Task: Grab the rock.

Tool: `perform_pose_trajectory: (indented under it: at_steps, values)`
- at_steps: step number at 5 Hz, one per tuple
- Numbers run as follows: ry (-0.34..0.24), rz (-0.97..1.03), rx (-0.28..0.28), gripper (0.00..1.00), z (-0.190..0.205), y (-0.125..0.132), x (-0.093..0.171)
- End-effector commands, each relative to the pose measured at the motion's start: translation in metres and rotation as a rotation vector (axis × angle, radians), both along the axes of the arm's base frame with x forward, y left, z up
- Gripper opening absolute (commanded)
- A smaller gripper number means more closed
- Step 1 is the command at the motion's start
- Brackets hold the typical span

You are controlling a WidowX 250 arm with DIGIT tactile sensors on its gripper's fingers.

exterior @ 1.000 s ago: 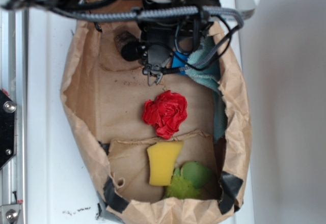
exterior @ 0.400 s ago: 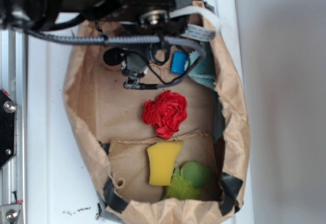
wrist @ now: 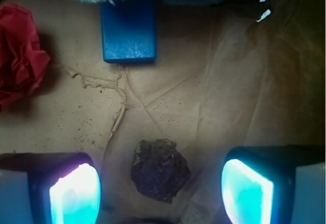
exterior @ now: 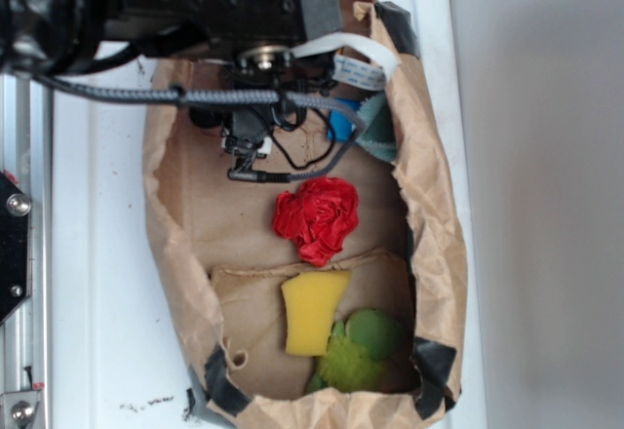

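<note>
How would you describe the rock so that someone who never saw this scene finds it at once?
Look inside the brown paper bag, on its creased floor in the wrist view. The rock lies between the fingers of the open pincer, apart from the blue block. It alone is dark, rough and irregular.

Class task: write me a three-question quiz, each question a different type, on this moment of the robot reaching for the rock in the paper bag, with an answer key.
1. True or false: in the wrist view, the rock lies between the two fingers of the gripper.
2. Multiple choice: what lies directly beyond the rock in the wrist view? A) blue block B) yellow sponge C) green toy
3. Fill in: the crumpled cloth ball in the middle of the bag is ____.

Key: 1 true; 2 A; 3 red.
</note>
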State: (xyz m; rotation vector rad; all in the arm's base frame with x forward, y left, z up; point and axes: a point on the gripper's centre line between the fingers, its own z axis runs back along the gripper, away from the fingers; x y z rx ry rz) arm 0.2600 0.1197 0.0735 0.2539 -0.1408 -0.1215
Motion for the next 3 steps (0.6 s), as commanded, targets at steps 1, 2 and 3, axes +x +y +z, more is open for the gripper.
perform_pose_trajectory:
  at_steps: [1, 2, 3]
  values:
    - [-0.047, 0.001, 0.045, 1.00, 0.006, 0.008, 0.003]
    - [-0.042, -0.010, 0.035, 1.00, -0.002, 0.004, 0.003]
    - [-0.045, -0.027, 0.050, 1.00, -0.016, -0.002, 0.001]
